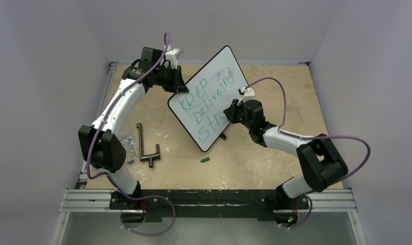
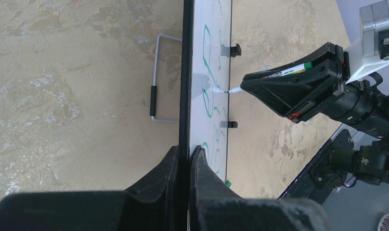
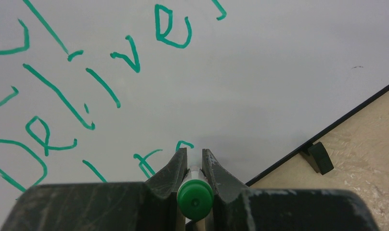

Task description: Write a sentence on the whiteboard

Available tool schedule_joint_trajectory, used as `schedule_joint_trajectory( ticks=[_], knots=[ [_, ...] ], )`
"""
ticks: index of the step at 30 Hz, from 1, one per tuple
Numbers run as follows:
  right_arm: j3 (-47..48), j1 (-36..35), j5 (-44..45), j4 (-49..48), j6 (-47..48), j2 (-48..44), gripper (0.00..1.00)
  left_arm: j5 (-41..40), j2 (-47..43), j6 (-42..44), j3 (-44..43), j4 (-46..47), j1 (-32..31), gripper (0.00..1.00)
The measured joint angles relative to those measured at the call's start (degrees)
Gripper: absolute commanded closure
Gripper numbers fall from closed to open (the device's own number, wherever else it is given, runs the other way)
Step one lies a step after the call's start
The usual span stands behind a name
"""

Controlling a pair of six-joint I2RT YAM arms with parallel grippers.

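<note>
The green butt of the marker point(image 3: 195, 195) sits pinched between the jaws of the right gripper point(image 3: 194, 155), its tip against the whiteboard point(image 1: 225, 61). The whiteboard stands tilted at the centre of the top view, with the sentence point(image 1: 206, 104) in green across three lines. The left gripper point(image 2: 184, 156) is clamped on the board's upper-left edge. On the table point(image 1: 275, 92), at lower centre, lies a green cap point(image 1: 205, 160), and left of it a dark T-shaped tool point(image 1: 147, 148).
</note>
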State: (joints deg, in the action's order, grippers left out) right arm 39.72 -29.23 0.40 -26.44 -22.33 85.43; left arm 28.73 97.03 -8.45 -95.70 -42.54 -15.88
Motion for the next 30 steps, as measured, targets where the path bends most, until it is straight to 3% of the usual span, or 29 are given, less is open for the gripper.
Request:
schedule_joint_trajectory(
  ticks=[10, 30],
  knots=[
    [4.44, 0.00, 0.46, 1.18, 0.28, 0.48, 1.00, 0.00, 0.00, -0.02, 0.00, 0.00, 0.00, 1.00],
    [3.50, 0.02, 0.48, 1.18, 0.42, 1.22, 1.00, 0.00, -0.09, 0.04, 0.00, 0.00, -0.02, 1.00]
  ],
)
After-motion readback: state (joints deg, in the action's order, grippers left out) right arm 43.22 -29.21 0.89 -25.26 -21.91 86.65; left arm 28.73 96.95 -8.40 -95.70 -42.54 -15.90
